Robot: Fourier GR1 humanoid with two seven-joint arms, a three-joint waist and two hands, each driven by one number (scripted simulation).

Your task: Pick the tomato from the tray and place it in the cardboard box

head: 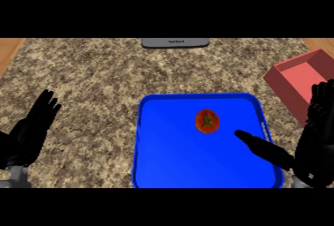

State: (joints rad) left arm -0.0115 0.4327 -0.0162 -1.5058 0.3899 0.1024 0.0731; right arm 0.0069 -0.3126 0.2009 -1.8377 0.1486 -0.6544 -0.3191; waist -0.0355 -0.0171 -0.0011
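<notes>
"One tomato (207, 121), was it? Where did it sit?"

"On the blue tray (169, 167), in its far part, clear of the rim. Nothing touched it."

"And the hands?"

"The right hand (316, 145) was spread, fingers straight up by the view's right edge. Its thumb (261, 148) stretched over the tray's right side, with the tip near the tomato but apart from it. It held nothing. The left hand (32, 132) rested open at the left, fingers up, well apart from the tray."

"How would the tomato handle, do you think?"

"Light, I judged. It was round and smooth, so apt to roll or slip on that flat tray. The skin would be soft too, and a pinch on one spot might bruise it. I'd have closed thumb and fingers on opposite sides at its widest girth."

"Which way did it point?"

"Green star up, toward the head, so its stem axis stood about upright. It looked a little longer front to back than across, but that view may stretch round things. I wouldn't call it a true long axis."

"And the box (297, 81)?"

"Reddish, open-topped, on the counter (91, 79) beyond the tray's far right corner, close to the right hand's fingers."
</notes>
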